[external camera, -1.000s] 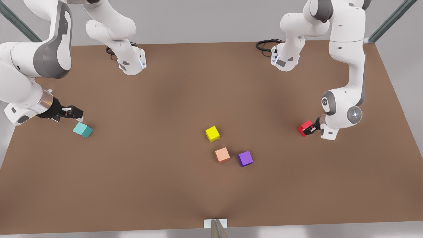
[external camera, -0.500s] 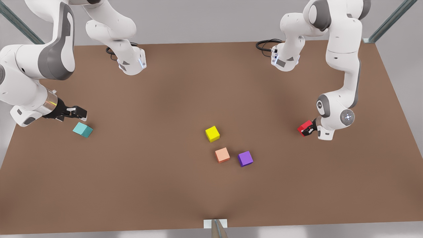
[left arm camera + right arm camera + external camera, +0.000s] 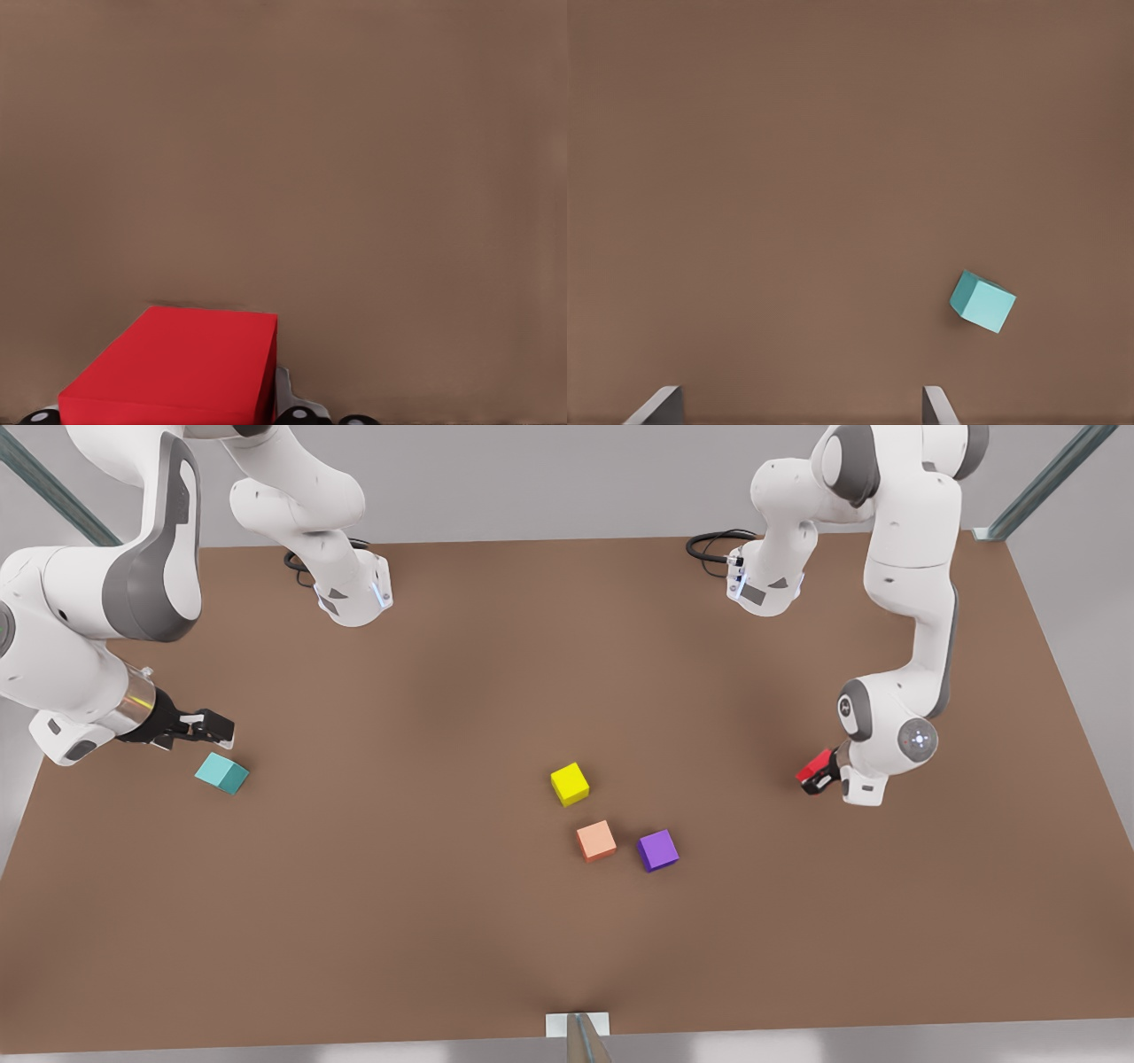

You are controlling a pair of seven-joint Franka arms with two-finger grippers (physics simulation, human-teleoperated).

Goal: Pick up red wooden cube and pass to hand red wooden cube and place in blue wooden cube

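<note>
Start at 9 o'clock in the front view. Your right end effector [image 3: 208, 728] hangs just beside the blue wooden cube [image 3: 221, 773], fingers apart [image 3: 656, 407] — holding nothing. Over at 3 o'clock, your left end effector [image 3: 824, 772] is clamped on the red wooden cube [image 3: 813, 765]. The two are well apart, so the red cube could slip out on the long trip across the desk [image 3: 443, 921] — the grip looks small.
</note>
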